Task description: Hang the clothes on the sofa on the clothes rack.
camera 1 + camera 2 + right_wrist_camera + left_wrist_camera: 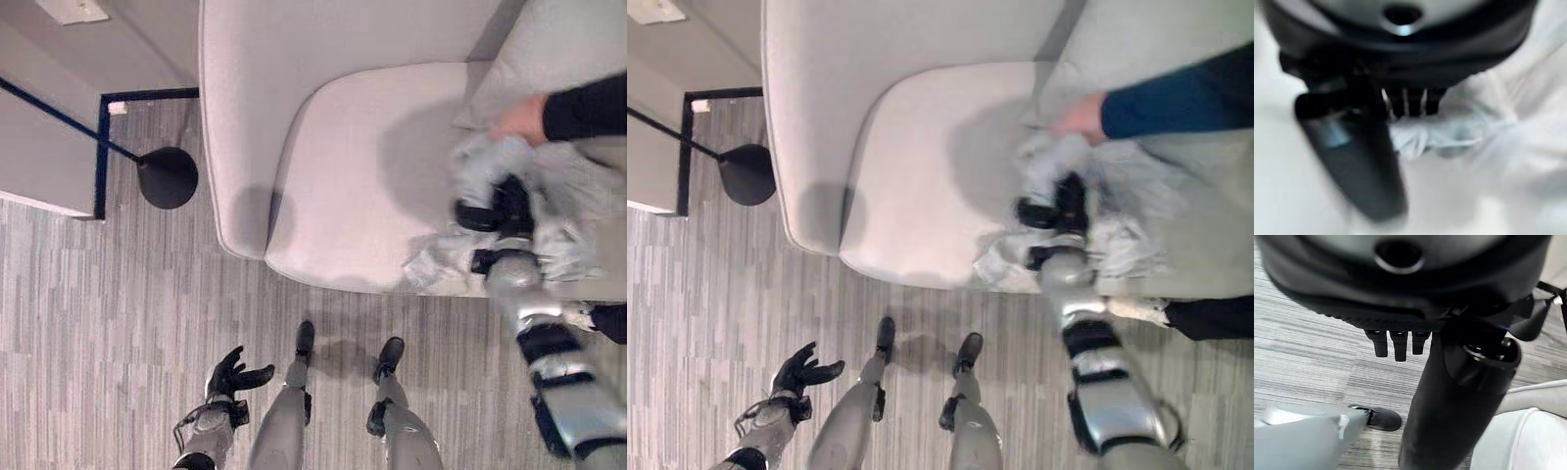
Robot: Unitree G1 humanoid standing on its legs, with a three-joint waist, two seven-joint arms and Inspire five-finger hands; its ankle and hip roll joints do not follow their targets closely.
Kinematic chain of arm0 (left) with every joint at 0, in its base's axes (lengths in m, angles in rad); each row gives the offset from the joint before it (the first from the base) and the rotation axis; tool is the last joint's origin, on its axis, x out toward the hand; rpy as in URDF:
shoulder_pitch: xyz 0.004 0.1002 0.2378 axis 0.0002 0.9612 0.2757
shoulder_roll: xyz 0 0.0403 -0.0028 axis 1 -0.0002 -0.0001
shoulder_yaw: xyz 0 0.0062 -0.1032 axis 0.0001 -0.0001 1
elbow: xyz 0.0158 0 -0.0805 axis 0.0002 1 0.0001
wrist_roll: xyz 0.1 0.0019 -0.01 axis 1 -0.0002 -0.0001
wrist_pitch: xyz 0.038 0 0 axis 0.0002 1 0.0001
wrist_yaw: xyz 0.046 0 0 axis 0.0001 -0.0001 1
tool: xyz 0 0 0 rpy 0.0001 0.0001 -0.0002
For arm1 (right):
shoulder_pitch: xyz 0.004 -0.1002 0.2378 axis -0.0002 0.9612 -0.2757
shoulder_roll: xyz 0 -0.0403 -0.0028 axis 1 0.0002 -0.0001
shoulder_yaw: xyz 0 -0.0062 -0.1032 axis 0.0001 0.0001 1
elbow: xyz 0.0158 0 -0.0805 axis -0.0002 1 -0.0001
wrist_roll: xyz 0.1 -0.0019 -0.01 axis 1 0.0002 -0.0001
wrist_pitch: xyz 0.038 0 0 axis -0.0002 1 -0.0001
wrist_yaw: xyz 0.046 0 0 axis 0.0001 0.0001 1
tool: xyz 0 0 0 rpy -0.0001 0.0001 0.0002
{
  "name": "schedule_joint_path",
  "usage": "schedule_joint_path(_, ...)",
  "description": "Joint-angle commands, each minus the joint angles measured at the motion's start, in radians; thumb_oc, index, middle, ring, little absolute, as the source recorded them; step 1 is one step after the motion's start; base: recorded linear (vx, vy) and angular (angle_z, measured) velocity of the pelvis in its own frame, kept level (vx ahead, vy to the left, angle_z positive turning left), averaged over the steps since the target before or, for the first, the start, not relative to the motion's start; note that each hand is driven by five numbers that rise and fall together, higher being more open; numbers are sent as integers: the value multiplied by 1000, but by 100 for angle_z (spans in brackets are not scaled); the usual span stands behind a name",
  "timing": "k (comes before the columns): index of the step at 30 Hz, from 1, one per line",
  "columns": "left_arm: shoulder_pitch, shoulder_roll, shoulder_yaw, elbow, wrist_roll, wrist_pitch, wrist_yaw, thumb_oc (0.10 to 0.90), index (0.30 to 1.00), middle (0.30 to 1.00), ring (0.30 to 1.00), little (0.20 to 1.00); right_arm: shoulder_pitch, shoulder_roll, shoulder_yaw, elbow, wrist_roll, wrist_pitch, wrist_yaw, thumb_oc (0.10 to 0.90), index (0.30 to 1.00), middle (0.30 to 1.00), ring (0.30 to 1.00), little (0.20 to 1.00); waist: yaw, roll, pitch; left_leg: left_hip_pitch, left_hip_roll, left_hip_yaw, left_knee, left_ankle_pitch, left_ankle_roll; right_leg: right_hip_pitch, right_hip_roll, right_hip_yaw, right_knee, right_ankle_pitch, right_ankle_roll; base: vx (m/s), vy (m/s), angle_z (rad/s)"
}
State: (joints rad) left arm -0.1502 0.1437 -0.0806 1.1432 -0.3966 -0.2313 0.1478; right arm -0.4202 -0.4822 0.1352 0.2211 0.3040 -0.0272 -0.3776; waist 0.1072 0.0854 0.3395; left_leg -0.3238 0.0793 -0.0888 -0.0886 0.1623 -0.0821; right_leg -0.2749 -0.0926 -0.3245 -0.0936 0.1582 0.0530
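The right hand (495,211) sat open on the pale garment (549,211) bunched on the sofa (362,176) seat; a person's hand (521,117) touched the cloth's far edge. The left hand (233,377) hung released, fingers spread, over the floor (88,313).

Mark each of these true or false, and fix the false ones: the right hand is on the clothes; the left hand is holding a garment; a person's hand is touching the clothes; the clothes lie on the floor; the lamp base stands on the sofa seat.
1. The right hand is on the clothes. True; its open fingers rest on the cloth.
2. The left hand is holding a garment. False; it hangs open and holds nothing, over the floor.
3. A person's hand is touching the clothes. True.
4. The clothes lie on the floor. False; they lie on the sofa.
5. The lamp base stands on the sofa seat. False; it stands on the floor beside the sofa.
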Motion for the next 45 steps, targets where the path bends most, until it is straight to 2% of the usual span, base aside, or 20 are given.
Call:
schedule_joint_path(1,113,55,-64,117,75,15,37,800,900,900,900,900,-49,-18,14,87,-163,-117,8,800,900,900,900,900,5,-70,-132,22,57,14,1,-95,-31,68,-104,38,6,-125,110,79,-55,11)
schedule_joint_path(2,120,50,-53,131,116,23,32,800,900,900,900,900,18,-21,7,-21,-230,-116,34,800,900,900,900,900,2,-76,-147,49,65,18,1,-100,-32,96,-104,36,6,-135,108,24,-14,5)
schedule_joint_path(4,122,49,-50,143,134,24,34,800,900,900,900,900,53,-14,4,-75,-248,-114,49,800,900,900,900,900,-2,-82,-153,72,67,21,1,-104,-32,118,-101,36,6,-141,108,33,-4,8)
schedule_joint_path(8,131,50,-25,167,178,32,33,800,900,900,900,900,153,25,60,-193,-323,-109,132,800,900,900,900,900,-4,-94,-209,170,72,43,1,-124,-24,201,-101,41,6,-159,105,47,22,-8)
schedule_joint_path(14,141,50,-22,155,199,39,21,800,900,900,900,900,210,43,153,-173,-324,-98,231,800,900,900,900,900,7,-104,-271,238,65,55,1,-144,-14,274,-111,28,6,-170,107,47,30,-7)
schedule_joint_path(17,143,51,-21,155,202,42,17,800,900,900,900,900,212,43,169,-163,-320,-98,246,800,900,900,900,900,9,-107,-275,245,62,55,1,-146,-12,284,-112,25,6,-170,107,12,26,1)
schedule_joint_path(21,154,62,-3,174,229,52,-1,800,900,900,900,900,229,18,219,-183,-309,-112,321,800,900,900,900,900,33,-128,-287,257,44,43,3,-151,-3,314,-128,-2,15,-168,112,1,61,4)
schedule_joint_path(27,160,74,16,196,223,57,-4,800,900,900,900,900,218,39,233,-150,-272,-115,326,800,900,900,900,900,56,-143,-289,256,19,28,7,-157,9,326,-152,-29,34,-167,120,-7,81,23)
schedule_joint_path(30,160,88,45,213,218,67,-1,800,900,900,900,900,205,52,246,-135,-291,-107,323,800,900,900,900,900,79,-158,-289,262,-20,11,14,-172,27,335,-188,-51,67,-165,132,2,138,17)
schedule_joint_path(38,157,107,34,200,240,63,-8,800,900,900,900,900,212,70,240,-90,-345,-83,312,800,900,900,900,900,80,-162,-288,287,-90,11,23,-196,63,325,-251,-49,171,-165,154,-2,152,12)
schedule_joint_path(41,162,114,30,188,250,66,-8,800,900,900,900,900,218,65,223,-53,-412,-63,289,800,900,900,900,900,76,-159,-286,306,-113,12,22,-205,78,313,-272,-43,242,-170,155,10,173,7)
schedule_joint_path(43,170,117,25,178,250,68,-10,800,900,900,900,900,207,62,213,-12,-446,-52,264,800,900,900,900,900,75,-149,-274,325,-121,24,24,-210,95,283,-288,-49,335,-162,154,7,225,7)
schedule_joint_path(44,181,121,20,176,252,69,-17,800,900,900,900,900,189,49,204,29,-489,-45,245,800,900,900,900,900,75,-138,-259,347,-119,35,26,-218,106,253,-287,-63,427,-147,156,13,180,13)
schedule_joint_path(45,180,120,20,176,252,69,-17,800,900,900,900,900,188,49,205,31,-489,-46,245,800,900,900,900,900,77,-139,-257,348,-121,37,27,-219,107,249,-290,-59,435,-151,157,23,184,17)
